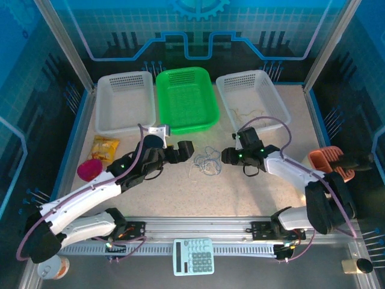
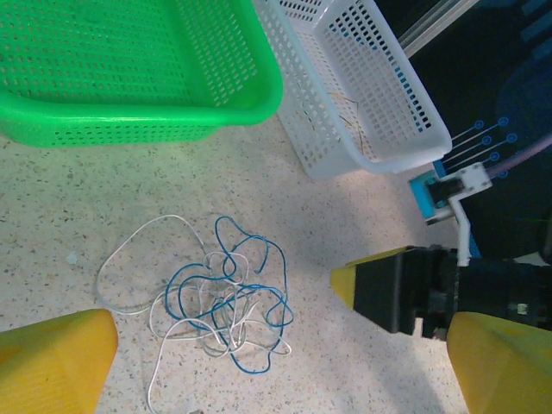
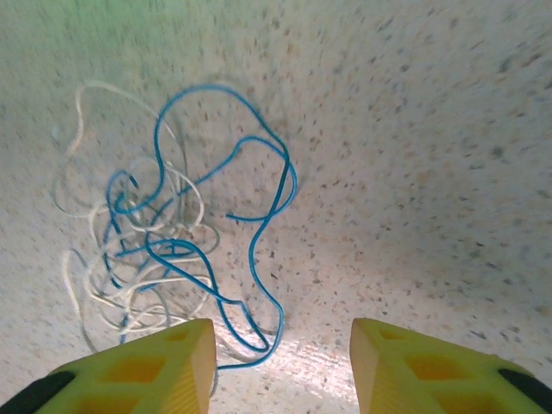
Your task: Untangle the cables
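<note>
A tangle of thin blue and whitish cables (image 1: 207, 161) lies on the speckled table between my two grippers. In the left wrist view the cables (image 2: 216, 297) sit just ahead of my left gripper (image 2: 280, 371), whose yellow fingertips (image 2: 52, 362) stand wide open and hold nothing. My left gripper (image 1: 183, 149) is left of the pile. My right gripper (image 1: 227, 155) is right of it, low over the table. In the right wrist view the cables (image 3: 164, 250) lie ahead and to the left of my right gripper (image 3: 280, 362). Its jaws are apart, with a blue loop beside the left finger (image 3: 147, 366) and nothing pinched.
A green basket (image 1: 186, 127) stands behind the pile, with a white basket (image 1: 123, 77) on its left. A second white basket (image 1: 252, 77) on its right holds thin yellowish wires (image 1: 246, 111). A snack bag (image 1: 104, 149) and a pink object (image 1: 89, 170) lie at left, an orange object (image 1: 325, 159) at right, a calculator (image 1: 194, 256) at the near edge.
</note>
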Tool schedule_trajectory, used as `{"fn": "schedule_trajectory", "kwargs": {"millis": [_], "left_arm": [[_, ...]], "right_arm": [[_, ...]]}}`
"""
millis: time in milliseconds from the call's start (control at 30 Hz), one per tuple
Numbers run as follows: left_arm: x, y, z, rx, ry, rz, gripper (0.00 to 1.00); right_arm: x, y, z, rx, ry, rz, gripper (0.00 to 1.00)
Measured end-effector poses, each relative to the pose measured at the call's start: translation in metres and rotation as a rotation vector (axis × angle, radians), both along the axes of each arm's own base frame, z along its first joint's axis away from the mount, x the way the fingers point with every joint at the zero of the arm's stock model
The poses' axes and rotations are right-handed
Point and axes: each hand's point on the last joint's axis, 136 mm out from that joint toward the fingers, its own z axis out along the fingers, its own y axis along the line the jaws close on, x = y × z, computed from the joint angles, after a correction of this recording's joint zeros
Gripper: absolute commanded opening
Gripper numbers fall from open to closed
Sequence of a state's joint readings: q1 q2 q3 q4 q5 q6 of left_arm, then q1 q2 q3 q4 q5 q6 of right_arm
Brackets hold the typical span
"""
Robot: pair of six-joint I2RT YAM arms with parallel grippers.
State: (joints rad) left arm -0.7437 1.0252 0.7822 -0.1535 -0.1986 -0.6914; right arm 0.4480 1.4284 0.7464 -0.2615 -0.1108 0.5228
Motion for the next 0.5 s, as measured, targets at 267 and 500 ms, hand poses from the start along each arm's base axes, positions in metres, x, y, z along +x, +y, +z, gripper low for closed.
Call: {"fn": "schedule_trajectory", "kwargs": {"millis": [267, 500], "left_arm": [[-0.001, 0.001, -0.003, 0.006, 0.01, 0.001, 0.99], [-0.001, 0.001, -0.004, 0.009, 0.014, 0.0, 0.99]], "right_arm": [[-0.014, 0.021, -0.02, -0.022, 0.049, 0.116, 0.41], [-0.006, 0.028, -0.02, -0.021, 0.032, 0.134, 0.37]]}}
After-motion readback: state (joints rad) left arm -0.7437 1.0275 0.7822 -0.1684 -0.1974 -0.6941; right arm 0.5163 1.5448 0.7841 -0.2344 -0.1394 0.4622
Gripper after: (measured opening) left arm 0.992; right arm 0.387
